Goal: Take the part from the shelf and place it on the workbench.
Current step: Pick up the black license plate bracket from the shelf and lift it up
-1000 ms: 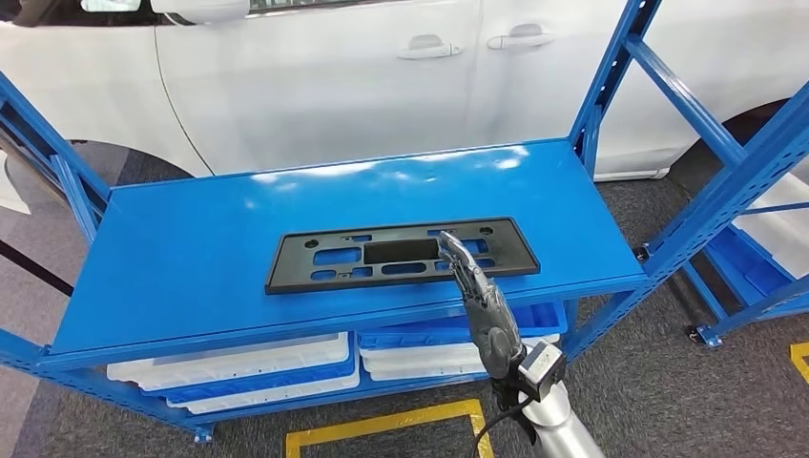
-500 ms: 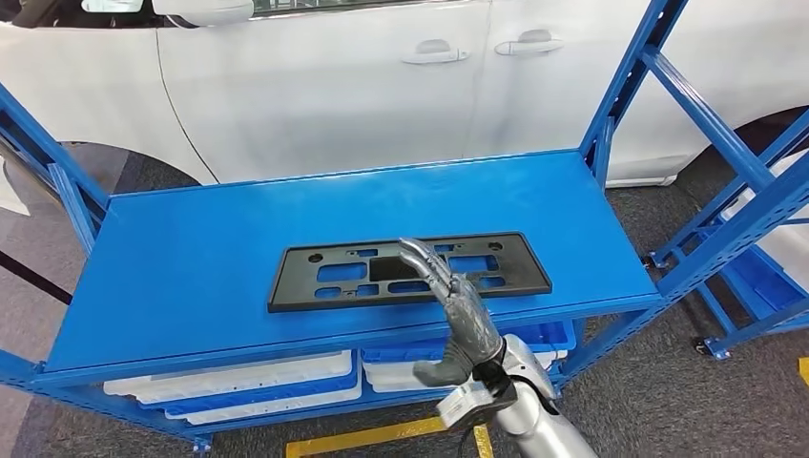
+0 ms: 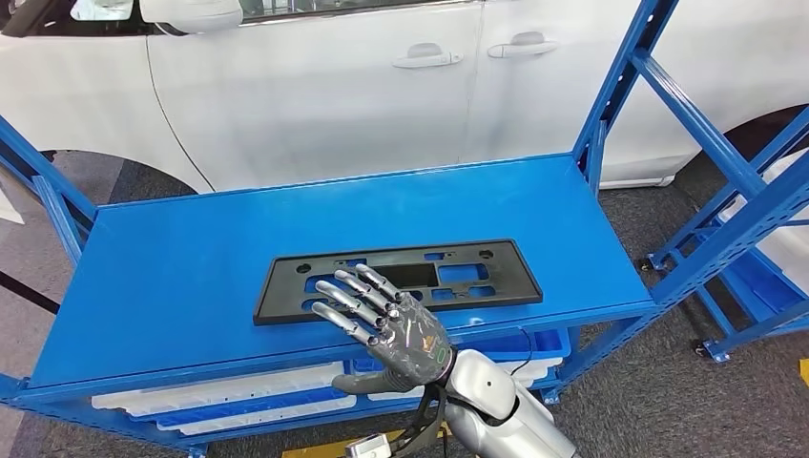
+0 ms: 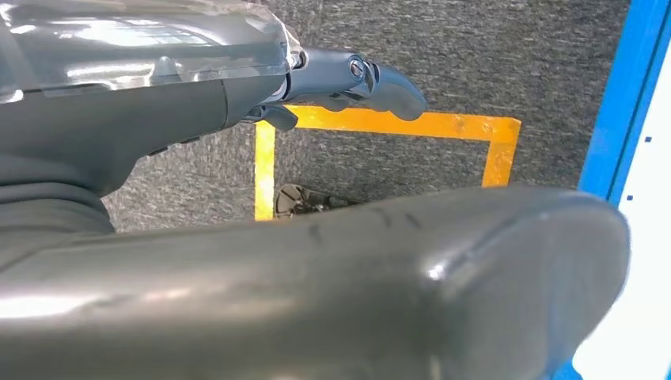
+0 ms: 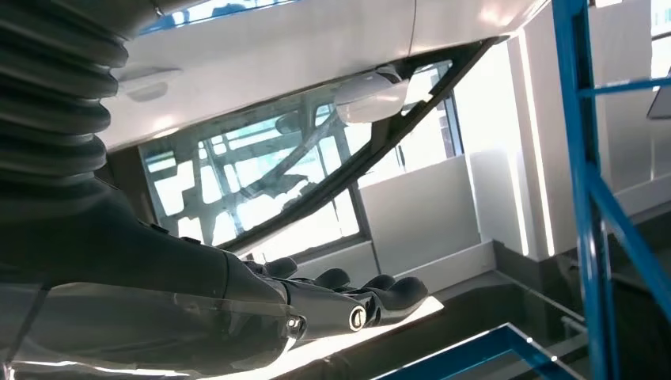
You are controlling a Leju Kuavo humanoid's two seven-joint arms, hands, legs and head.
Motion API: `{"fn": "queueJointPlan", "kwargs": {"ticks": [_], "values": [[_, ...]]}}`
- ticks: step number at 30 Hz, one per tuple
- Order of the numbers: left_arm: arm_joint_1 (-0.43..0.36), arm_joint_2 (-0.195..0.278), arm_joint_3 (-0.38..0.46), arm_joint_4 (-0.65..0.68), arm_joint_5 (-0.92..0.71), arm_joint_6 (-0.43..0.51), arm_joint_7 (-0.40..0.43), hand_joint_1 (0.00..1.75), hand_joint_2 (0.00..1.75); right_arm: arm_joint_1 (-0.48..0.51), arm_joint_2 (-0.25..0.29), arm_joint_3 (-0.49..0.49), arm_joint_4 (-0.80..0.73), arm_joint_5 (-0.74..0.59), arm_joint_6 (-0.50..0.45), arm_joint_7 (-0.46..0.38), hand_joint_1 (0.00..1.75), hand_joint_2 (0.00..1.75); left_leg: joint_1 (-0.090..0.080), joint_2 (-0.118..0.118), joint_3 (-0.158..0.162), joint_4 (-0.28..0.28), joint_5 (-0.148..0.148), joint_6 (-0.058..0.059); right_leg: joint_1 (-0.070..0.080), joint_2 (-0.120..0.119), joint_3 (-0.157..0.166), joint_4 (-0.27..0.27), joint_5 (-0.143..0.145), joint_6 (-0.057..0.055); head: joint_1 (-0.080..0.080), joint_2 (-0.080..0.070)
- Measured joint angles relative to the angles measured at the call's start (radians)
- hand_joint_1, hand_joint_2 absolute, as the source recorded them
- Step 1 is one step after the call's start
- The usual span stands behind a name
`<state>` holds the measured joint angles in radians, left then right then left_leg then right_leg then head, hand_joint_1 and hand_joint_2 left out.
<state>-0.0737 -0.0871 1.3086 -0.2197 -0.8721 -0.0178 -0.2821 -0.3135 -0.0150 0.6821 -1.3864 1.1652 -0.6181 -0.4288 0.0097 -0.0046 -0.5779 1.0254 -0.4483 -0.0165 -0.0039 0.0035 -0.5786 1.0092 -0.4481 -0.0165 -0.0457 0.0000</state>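
The part is a flat black plastic plate [image 3: 401, 277] with cut-outs, lying flat near the front edge of the blue shelf [image 3: 191, 239]. My right hand [image 3: 386, 324] hovers at the shelf's front edge over the plate's front left portion. Its fingers [image 3: 348, 296] are spread, point to the far left, and hold nothing. In the right wrist view the same hand [image 5: 316, 305] is stretched out and empty, seen against the car's window. In the left wrist view my left hand [image 4: 348, 79] hangs over the grey floor with nothing in it.
A white car [image 3: 382, 86] stands close behind the shelf. Blue uprights [image 3: 620, 86] and slanted braces rise at the right end and at the left end. White and blue bins [image 3: 219, 386] sit on the level below. Yellow tape [image 4: 380, 123] marks the floor.
My right hand has swung left and back toward the shelf's front edge, turned over and spread its fingers. The plate lies where it was; the camera shifted slightly.
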Motion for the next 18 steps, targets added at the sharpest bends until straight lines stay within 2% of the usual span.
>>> {"fn": "queueJointPlan", "kwargs": {"ticks": [3,5,6,8,9,10,11,12,13,14,15,16,18], "values": [[0.0,0.0,0.0,0.0,-0.002,0.0,-0.003,0.0,0.0,-0.032,0.004,0.036,0.05,0.039,-0.01,0.044,0.0,1.75,-0.003,-0.001,0.009,-0.022,0.003,0.017,0.002,0.001,0.0,-0.001,-0.001,0.016,0.0,0.0],[0.0,-0.002,0.0,0.0,-0.004,-0.002,-0.003,0.0,0.0,-0.052,0.01,0.054,0.079,0.056,-0.017,0.071,0.0,1.75,0.001,0.0,0.013,-0.029,0.007,0.03,0.001,0.001,-0.01,0.026,-0.021,0.026,0.0,0.0],[0.0,-0.003,0.0,0.0,-0.005,-0.002,-0.004,0.0,0.0,-0.061,0.013,0.061,0.095,0.064,-0.021,0.084,0.0,1.75,0.003,0.0,0.014,-0.032,0.009,0.035,0.0,0.001,-0.028,0.066,-0.046,0.03,0.0,0.0],[-0.001,-0.004,0.0,0.0,-0.008,-0.002,-0.006,0.0,0.0,-0.076,0.019,0.074,0.137,0.083,-0.032,0.111,0.0,1.75,0.002,0.0,0.014,-0.032,0.008,0.041,-0.003,0.0,-0.092,0.197,-0.107,0.035,0.0,0.0],[0.0,-0.004,0.0,0.0,-0.01,-0.002,-0.006,0.0,0.0,-0.083,0.024,0.08,0.164,0.096,-0.037,0.127,0.0,1.75,0.002,0.0,0.014,-0.031,0.007,0.041,-0.003,0.0,-0.123,0.255,-0.126,0.037,0.0,0.0],[0.001,-0.004,0.0,0.0,-0.012,-0.002,-0.007,0.0,0.0,-0.091,0.03,0.086,0.193,0.111,-0.043,0.143,0.0,1.75,0.001,0.0,0.015,-0.031,0.007,0.041,-0.004,0.0,-0.141,0.285,-0.126,0.037,0.0,0.0],[0.001,-0.005,0.0,0.0,-0.013,-0.002,-0.008,0.0,0.0,-0.102,0.038,0.091,0.223,0.128,-0.048,0.159,0.0,1.75,0.001,-0.001,0.016,-0.03,0.005,0.04,-0.004,0.0,-0.139,0.274,-0.106,0.037,0.0,0.0],[0.002,-0.006,0.0,0.0,-0.014,-0.002,-0.009,0.0,0.0,-0.115,0.048,0.095,0.252,0.147,-0.054,0.176,0.0,1.75,0.001,-0.002,0.019,-0.03,0.004,0.039,-0.004,-0.001,-0.118,0.223,-0.07,0.034,0.0,0.0],[0.002,-0.007,0.0,0.0,-0.016,-0.002,-0.01,0.0,0.0,-0.131,0.058,0.097,0.28,0.163,-0.059,0.192,0.0,1.75,0.001,-0.002,0.021,-0.029,0.002,0.036,-0.003,-0.001,-0.084,0.148,-0.031,0.03,0.0,0.0],[0.001,-0.009,0.0,0.0,-0.017,-0.002,-0.011,0.0,0.0,-0.148,0.069,0.1,0.308,0.178,-0.063,0.206,0.0,1.75,-0.001,-0.002,0.022,-0.027,-0.001,0.033,-0.001,-0.001,-0.052,0.079,-0.003,0.025,0.0,0.0],[0.0,-0.01,0.0,0.0,-0.018,-0.002,-0.012,0.0,0.0,-0.165,0.08,0.102,0.335,0.191,-0.066,0.218,0.0,1.75,-0.002,-0.002,0.022,-0.026,-0.003,0.028,0.0,0.0,-0.03,0.031,0.012,0.021,0.0,0.0],[0.0,-0.011,0.0,0.0,-0.019,-0.002,-0.012,0.0,0.0,-0.179,0.09,0.105,0.362,0.203,-0.067,0.228,0.0,1.75,-0.003,-0.002,0.021,-0.026,-0.004,0.023,0.002,0.0,-0.02,0.006,0.016,0.016,0.0,0.0],[-0.001,-0.011,0.0,0.0,-0.019,-0.002,-0.012,0.0,0.0,-0.199,0.108,0.11,0.408,0.227,-0.069,0.243,0.0,1.75,-0.003,-0.002,0.022,-0.029,-0.005,0.011,0.005,0.001,-0.019,-0.001,0.014,0.007,0.0,0.0]]}}
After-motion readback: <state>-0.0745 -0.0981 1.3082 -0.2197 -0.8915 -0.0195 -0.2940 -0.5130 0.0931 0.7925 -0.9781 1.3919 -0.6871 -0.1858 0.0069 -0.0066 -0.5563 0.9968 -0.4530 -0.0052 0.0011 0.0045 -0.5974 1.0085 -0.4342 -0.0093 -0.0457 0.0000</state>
